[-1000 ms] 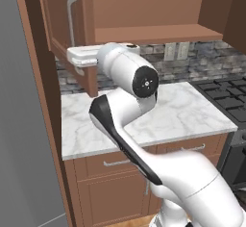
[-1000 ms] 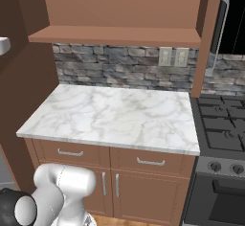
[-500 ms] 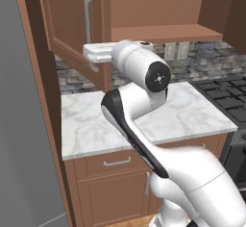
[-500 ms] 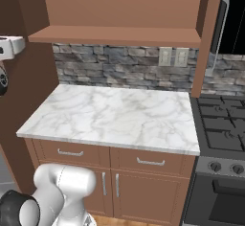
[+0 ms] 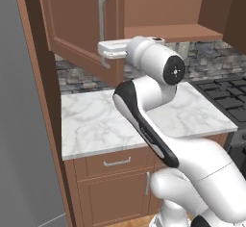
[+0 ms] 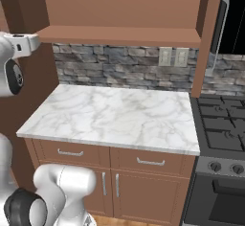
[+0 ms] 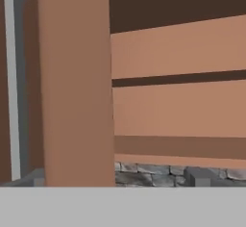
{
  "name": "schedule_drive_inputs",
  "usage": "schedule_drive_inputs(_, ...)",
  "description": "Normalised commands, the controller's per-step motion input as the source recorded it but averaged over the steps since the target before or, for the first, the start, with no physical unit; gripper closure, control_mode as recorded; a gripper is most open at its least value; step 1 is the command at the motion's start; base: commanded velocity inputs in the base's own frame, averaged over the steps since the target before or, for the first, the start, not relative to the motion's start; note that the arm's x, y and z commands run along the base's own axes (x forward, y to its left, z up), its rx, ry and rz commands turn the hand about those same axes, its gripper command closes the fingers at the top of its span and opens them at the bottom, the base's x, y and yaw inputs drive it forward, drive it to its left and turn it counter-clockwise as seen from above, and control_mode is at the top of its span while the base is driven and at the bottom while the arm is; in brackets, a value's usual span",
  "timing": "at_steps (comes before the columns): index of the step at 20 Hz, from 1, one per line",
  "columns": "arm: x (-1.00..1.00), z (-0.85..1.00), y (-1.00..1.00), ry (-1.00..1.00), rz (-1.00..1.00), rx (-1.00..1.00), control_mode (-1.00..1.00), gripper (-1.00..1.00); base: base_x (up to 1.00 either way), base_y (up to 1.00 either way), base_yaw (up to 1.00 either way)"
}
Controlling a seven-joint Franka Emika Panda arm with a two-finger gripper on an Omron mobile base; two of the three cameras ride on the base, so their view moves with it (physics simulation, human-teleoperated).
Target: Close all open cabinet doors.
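We are seeing the left cabinet door (image 5: 79,24) standing partly open above the marble counter (image 5: 96,125), handle (image 5: 102,26) facing us. Our gripper (image 5: 103,49), jaws spread wide and empty, is sitting against the door's lower edge.

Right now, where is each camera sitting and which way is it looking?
Left base view: behind the arm on its left, looking forward and down at the open cabinet door and marble counter; the arm's white links rise through the middle.
Right base view: behind on the right, facing the counter, backsplash and stove; arm parts show along the left edge.
Hand view: on the hand, looking along the gripper at the door's edge and cabinet shelves.
Both base views share the counter.
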Motion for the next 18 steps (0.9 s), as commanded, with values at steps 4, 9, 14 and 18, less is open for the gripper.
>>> schedule_drive_inputs(4, 0.60, 0.00, -0.13, 0.03, -0.01, 0.00, -1.00, -1.00, 0.00, 0.00, 0.00)
schedule_drive_inputs(9, 0.65, 0.00, -0.14, 0.05, -0.04, 0.00, -1.00, -1.00, 0.00, 0.00, 0.00)
schedule_drive_inputs(14, 0.60, 0.00, -0.10, 0.06, -0.06, 0.00, -1.00, -1.00, 0.00, 0.00, 0.00)
schedule_drive_inputs(18, 0.58, 0.00, 0.00, 0.07, -0.13, 0.00, -1.00, -1.00, 0.00, 0.00, 0.00)
